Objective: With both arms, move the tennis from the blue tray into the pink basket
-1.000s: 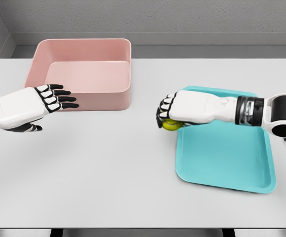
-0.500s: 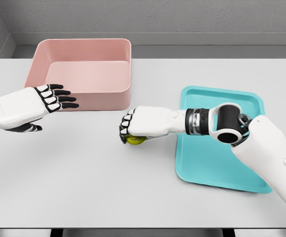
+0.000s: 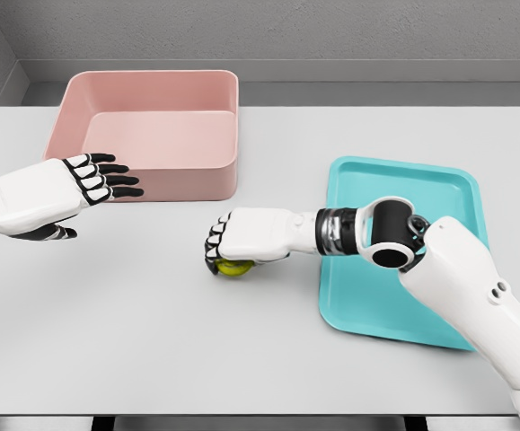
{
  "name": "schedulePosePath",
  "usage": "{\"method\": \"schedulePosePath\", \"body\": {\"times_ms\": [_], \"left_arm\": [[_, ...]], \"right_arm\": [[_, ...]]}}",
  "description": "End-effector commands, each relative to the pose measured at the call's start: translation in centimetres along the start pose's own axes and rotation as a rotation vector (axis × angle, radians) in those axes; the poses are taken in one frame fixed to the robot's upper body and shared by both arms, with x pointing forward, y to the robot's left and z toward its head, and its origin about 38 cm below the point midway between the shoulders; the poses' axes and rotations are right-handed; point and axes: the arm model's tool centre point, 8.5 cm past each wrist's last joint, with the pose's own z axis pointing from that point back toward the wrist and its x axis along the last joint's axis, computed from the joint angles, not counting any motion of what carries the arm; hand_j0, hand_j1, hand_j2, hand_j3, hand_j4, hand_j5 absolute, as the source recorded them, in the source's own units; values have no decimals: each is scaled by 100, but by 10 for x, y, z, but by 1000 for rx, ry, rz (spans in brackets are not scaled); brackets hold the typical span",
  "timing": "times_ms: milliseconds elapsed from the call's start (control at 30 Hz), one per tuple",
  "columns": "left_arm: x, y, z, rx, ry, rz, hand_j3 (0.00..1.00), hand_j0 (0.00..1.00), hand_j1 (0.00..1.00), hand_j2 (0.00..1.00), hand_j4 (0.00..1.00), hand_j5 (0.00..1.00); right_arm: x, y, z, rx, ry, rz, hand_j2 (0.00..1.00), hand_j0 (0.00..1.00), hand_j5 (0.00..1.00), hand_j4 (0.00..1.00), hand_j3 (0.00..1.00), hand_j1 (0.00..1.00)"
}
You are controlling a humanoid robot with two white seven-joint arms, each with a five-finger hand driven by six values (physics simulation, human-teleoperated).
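A yellow-green tennis ball (image 3: pixel 233 268) sits low over the white table, left of the blue tray (image 3: pixel 426 180). My right hand (image 3: pixel 221 254) is curled over the ball from above and shut on it, its arm stretching across the tray's left edge. The pink basket (image 3: pixel 201 187) stands at the back left, its front wall just above and left of the ball. My left hand (image 3: pixel 107 175) hovers open, fingers spread, in front of the basket's left front corner, apart from the ball.
The white table (image 3: pixel 152 341) ends at a front edge near the bottom of the picture. A grey wall runs behind the table. My right forearm and elbow (image 3: pixel 390 235) cover much of the tray.
My right hand has carried the ball leftward off the tray and out over the table, toward the basket and the left hand. The left hand has stayed still.
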Motion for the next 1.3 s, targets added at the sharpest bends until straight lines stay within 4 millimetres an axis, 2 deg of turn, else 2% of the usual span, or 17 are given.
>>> {"method": "schedulePosePath", "body": {"times_ms": [0, 67, 167, 433, 600, 633, 700, 800, 833, 933, 1000, 1033, 1100, 1200, 1267], "left_arm": [[0, 1, 1, 2, 1, 3, 100, 100, 100, 100, 100, 100], [0, 1, 0, 4, 1, 5, 100, 100, 100, 100, 100, 100], [0, 1, 1, 2, 1, 3, 100, 100, 100, 100, 100, 100], [0, 1, 1, 3, 1, 5, 100, 100, 100, 100, 100, 100], [0, 1, 0, 3, 0, 4, 100, 100, 100, 100, 100, 100], [0, 1, 1, 3, 1, 5, 100, 100, 100, 100, 100, 100], [-1, 1, 1, 4, 1, 3, 100, 100, 100, 100, 100, 100], [2, 0, -3, 7, -6, 3, 100, 100, 100, 100, 100, 100], [4, -2, -5, 4, -12, -2, 100, 100, 100, 100, 100, 100], [15, -19, -23, -23, -42, -31, 100, 100, 100, 100, 100, 100], [22, -20, -37, -17, -71, -44, 100, 100, 100, 100, 100, 100], [26, -20, -47, -5, -93, -50, 100, 100, 100, 100, 100, 100], [34, -19, -63, -16, -137, -63, 100, 100, 100, 100, 100, 100], [41, -19, -78, -26, -181, -67, 100, 100, 100, 100, 100, 100], [44, -19, -84, -33, -202, -69, 100, 100, 100, 100, 100, 100]], "right_arm": [[-1, 1, 0, 4, 5, 1, 69, 69, 69, 69, 69, 69], [-1, 0, 0, 2, 6, 0, 86, 86, 86, 86, 86, 86], [-2, 0, 0, 2, 8, -1, 97, 97, 97, 97, 97, 97], [-4, -1, 4, -3, 17, 0, 99, 99, 99, 99, 99, 99], [-26, -15, 38, -49, 109, 14, 99, 99, 99, 99, 99, 99], [-24, -25, 49, -66, 121, 47, 99, 99, 99, 99, 99, 99], [-33, -41, 79, -112, 184, 78, 99, 99, 99, 99, 99, 99], [-58, -51, 144, -195, 334, 59, 100, 100, 100, 100, 100, 100], [-63, -50, 169, -229, 365, 29, 100, 100, 100, 100, 100, 100], [-63, -31, 268, -374, 467, -121, 100, 100, 100, 100, 100, 100], [-54, -13, 306, -431, 497, -210, 100, 100, 100, 100, 100, 100], [-51, -4, 318, -444, 529, -228, 100, 100, 100, 100, 100, 100], [-45, 19, 314, -426, 532, -285, 100, 100, 100, 100, 100, 100], [-41, 32, 313, -419, 537, -316, 100, 100, 100, 100, 100, 100], [-35, 47, 327, -442, 583, -353, 100, 100, 100, 100, 100, 100]]}}
